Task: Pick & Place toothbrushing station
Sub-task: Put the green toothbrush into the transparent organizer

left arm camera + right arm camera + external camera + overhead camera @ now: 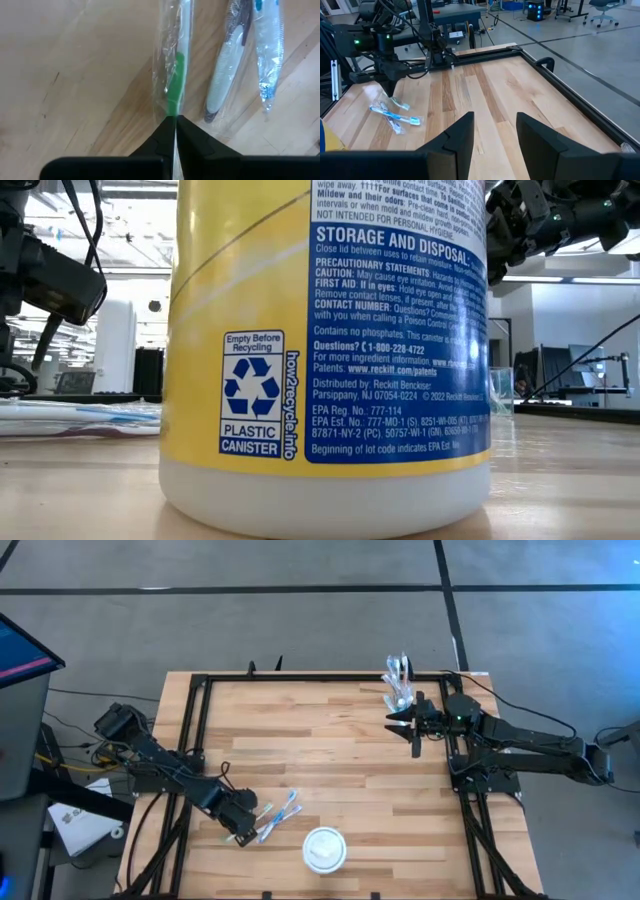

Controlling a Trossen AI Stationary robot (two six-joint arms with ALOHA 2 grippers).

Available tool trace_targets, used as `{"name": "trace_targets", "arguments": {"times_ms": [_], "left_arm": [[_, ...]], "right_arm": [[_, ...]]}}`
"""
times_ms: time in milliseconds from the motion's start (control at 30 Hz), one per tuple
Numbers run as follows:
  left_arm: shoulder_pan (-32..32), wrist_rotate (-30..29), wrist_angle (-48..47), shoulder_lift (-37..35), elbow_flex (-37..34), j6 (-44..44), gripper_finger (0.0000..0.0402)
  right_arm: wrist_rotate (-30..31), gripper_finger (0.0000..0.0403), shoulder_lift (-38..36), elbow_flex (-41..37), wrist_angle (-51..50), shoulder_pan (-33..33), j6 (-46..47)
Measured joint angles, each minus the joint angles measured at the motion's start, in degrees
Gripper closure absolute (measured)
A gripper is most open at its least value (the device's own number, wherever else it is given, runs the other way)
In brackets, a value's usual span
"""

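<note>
- Your left gripper sits low over the table's near-left corner, and in the left wrist view its fingers are pressed together on the middle of the green toothbrush, which lies flat in its clear wrapper. I judge that a thin pinch is the only hold a brush lying flat on wood allows.
- Just beside it lie two more wrapped toothbrushes, a white one and a blue one. They are crossed over each other and clear of the pinch, so lifting should not drag them, though the loose wrappers could snag.
- Your right gripper waits at the table's far-right corner with its fingers spread and nothing between them, as the right wrist view shows.
- Next to it, at that far edge, stands the clear tumbler with something pale and slim rising out of it. I take it as the goal for the brushes; the right arm parked alongside may be there to steady it.
- The white-lidded canister stands at the near edge, right of the brushes. In the low view its yellow and blue label fills the picture and hides most of the table.
- The table is pale wood planks in a black frame, on a grey floor crossed by dark lines.
- Beyond it the right wrist view shows an open workshop with benches, cables and office chairs. No person is in view.
</note>
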Motion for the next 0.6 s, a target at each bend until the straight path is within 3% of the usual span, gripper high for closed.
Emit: {"name": "trace_targets", "arguments": {"times_ms": [600], "left_arm": [[0.0,-4.6,-0.7,0.0,1.5,-0.3,0.0401]], "right_arm": [[0.0,0.0265,0.0,0.0,0.0,0.0,0.1]]}}
